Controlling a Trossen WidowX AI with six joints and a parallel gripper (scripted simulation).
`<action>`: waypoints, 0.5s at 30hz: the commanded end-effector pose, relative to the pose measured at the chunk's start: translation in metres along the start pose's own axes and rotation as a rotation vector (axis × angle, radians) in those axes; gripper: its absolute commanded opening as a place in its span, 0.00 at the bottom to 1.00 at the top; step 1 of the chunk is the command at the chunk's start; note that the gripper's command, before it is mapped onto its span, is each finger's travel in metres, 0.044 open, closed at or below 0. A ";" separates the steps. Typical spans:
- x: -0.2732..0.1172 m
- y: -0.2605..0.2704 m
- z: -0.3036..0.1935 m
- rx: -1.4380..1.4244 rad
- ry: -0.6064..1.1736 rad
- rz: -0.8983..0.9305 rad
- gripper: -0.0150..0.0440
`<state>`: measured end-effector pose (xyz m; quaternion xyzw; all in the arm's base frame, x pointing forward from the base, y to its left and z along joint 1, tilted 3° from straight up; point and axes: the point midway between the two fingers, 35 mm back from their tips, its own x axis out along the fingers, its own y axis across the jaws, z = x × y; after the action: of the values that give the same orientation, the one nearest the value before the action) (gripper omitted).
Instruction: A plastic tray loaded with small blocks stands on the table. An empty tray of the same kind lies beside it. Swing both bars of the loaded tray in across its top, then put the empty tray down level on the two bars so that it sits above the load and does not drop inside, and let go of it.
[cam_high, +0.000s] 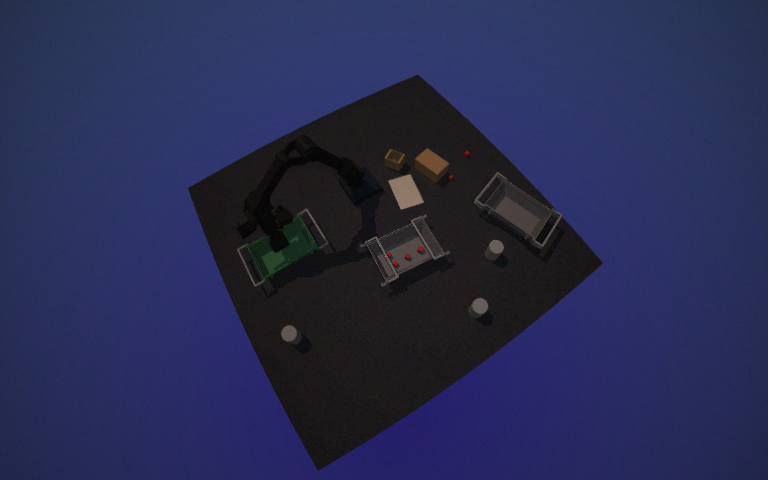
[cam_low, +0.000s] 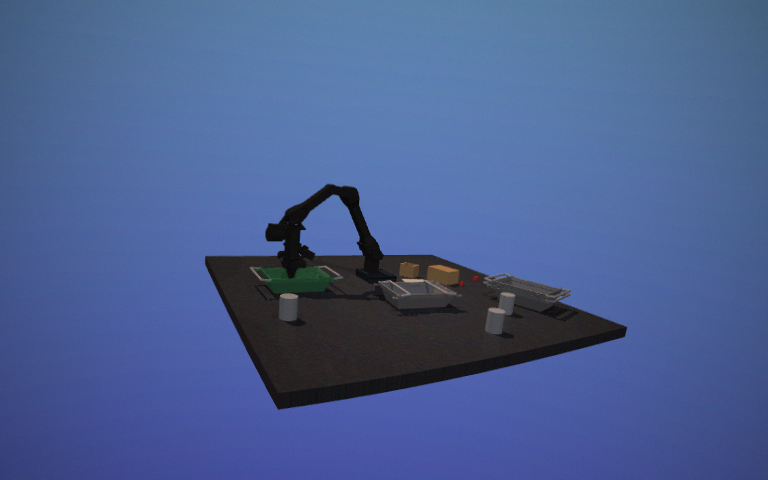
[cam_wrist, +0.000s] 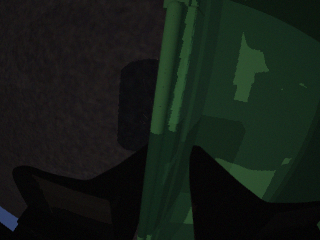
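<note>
The loaded grey tray (cam_high: 404, 251) holds several small red blocks (cam_high: 406, 256) and stands mid-table; it also shows in the exterior view (cam_low: 417, 293). Its two wire bars seem to lie across its top near the ends. The empty green tray (cam_high: 283, 249) lies to its left on the table, its own bars swung out past its ends. My gripper (cam_high: 278, 244) reaches down onto it. In the wrist view the two dark fingers stand on either side of the green tray's side wall (cam_wrist: 176, 94) and are shut on it.
A second grey tray (cam_high: 518, 209) lies at the right. Three white cylinders (cam_high: 291, 333) (cam_high: 478, 307) (cam_high: 494, 249) stand in front. Two brown boxes (cam_high: 394, 159) (cam_high: 431, 163), a beige sheet (cam_high: 405, 191) and loose red blocks (cam_high: 466, 153) lie behind, near the arm's base.
</note>
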<state>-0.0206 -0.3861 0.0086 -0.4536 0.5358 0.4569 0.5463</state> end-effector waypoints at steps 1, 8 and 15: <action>0.000 0.003 0.000 -0.001 0.000 0.008 0.38; 0.000 0.003 0.000 -0.001 0.000 0.008 0.30; -0.024 0.002 -0.002 -0.001 0.001 0.008 0.25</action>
<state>-0.0211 -0.3862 0.0168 -0.4515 0.5331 0.4582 0.5496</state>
